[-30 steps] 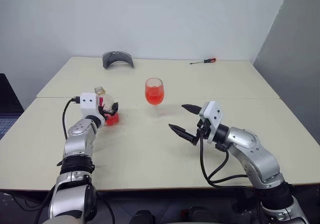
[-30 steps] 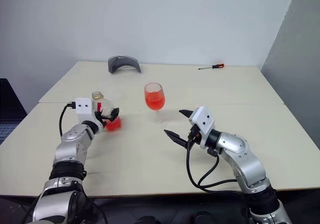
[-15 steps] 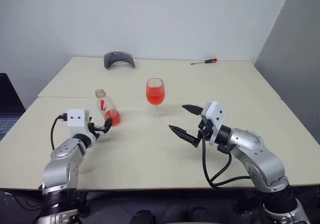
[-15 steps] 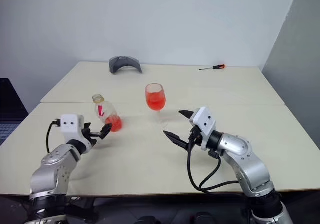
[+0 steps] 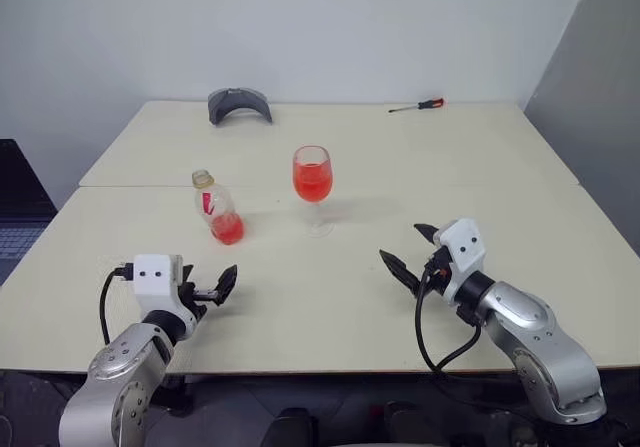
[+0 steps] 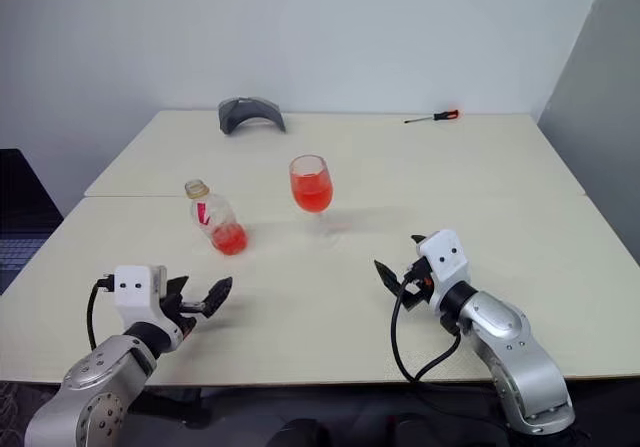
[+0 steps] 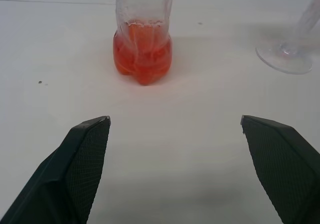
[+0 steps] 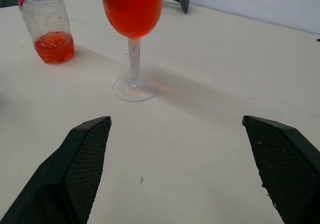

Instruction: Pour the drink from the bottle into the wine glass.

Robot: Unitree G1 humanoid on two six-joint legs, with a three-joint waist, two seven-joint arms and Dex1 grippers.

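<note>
Both arms are pulling back toward the near table [image 5: 330, 327] edge since the earlier frames: a second ago the left gripper [image 5: 208, 290] was at the bottle [image 5: 218, 207], now it's sitting well short of it, jaws spread wide and holding nothing. Right gripper [image 5: 411, 250] is also retreating, jaws likewise wide apart and empty.

Step in hand, as I'm reading it: the pour is looking done and the arms are clearing out. Glass [image 5: 313, 188] is standing upright mid-table, bowl mostly full of drink [image 5: 313, 180]. Bottle is standing upright just to its left, apart from it, no cap on the mouth, only a little red sitting in the bottom.

Next move: probably nothing more than parking both arms. If topping up is wanted, the left arm is going to need a fresh reach forward to the bottle's body, keeping clear of the glass foot [image 8: 134, 88].

Pose: left forearm is lying low at the near left corner, fingers pointing forward at the bottle, slightly down. Right forearm is angling inward from the near right, fingers aiming toward the glass stem, roughly level.
</note>
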